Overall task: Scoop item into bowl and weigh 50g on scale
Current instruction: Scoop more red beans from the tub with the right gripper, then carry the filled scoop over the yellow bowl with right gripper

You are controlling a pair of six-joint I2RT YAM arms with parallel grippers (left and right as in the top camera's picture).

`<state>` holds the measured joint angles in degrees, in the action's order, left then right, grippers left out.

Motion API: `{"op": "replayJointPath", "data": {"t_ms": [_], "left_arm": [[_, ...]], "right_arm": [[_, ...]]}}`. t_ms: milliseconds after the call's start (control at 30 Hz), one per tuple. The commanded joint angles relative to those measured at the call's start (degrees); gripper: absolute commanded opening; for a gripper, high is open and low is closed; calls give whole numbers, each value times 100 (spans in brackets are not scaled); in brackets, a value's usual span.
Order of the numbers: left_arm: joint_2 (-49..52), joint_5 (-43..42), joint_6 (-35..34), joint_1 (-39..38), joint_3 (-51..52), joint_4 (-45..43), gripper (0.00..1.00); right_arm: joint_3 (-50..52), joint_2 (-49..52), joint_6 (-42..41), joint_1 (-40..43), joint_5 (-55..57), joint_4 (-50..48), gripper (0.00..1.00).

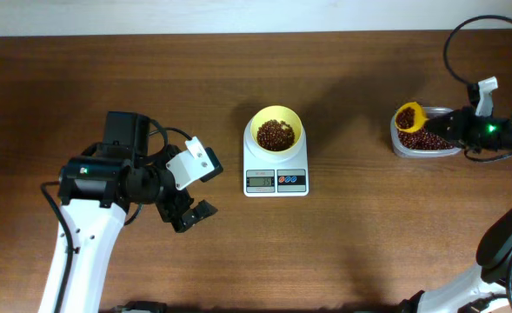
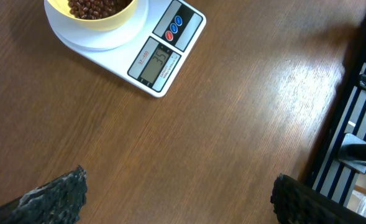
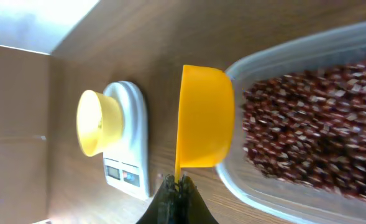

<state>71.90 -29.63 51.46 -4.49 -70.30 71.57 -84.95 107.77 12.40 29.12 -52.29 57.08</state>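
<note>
Beans [image 2: 99,6] partly beyond left-wrist frame

We see a dark brown wood-grain table [image 1: 151,87] filling nearly the whole overhead view. Directly on it, just right of centre, sits a small white square digital kitchen scale [image 1: 275,178], with its grey screen and its red and blue buttons toward the bottom edge. At the far right, well apart from it, rests a clear rounded-rectangular plastic tub [image 1: 401,146].
</note>
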Motion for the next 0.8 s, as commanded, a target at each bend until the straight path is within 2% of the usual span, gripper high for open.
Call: {"op": "replayJointPath", "data": {"t_ms": [0,267,433,533,767], "left_arm": [[-24,-101,92,-22,-72,7,99],[-24,-101,92,-22,-72,7,99],[-24,-101,92,-22,-72,7,99],[-24,-101,92,-22,-72,7,99],[-24,-101,92,-22,-72,7,99]], "right_arm": [[20,35,35,20,-721,11,4],[20,35,35,-468,-1075,-9,4],[20,35,35,-1318,-1082,-13,4],[20,33,37,-1727,-1484,-116,4],[20,33,55,-2557,-1609,-717,4]]}}
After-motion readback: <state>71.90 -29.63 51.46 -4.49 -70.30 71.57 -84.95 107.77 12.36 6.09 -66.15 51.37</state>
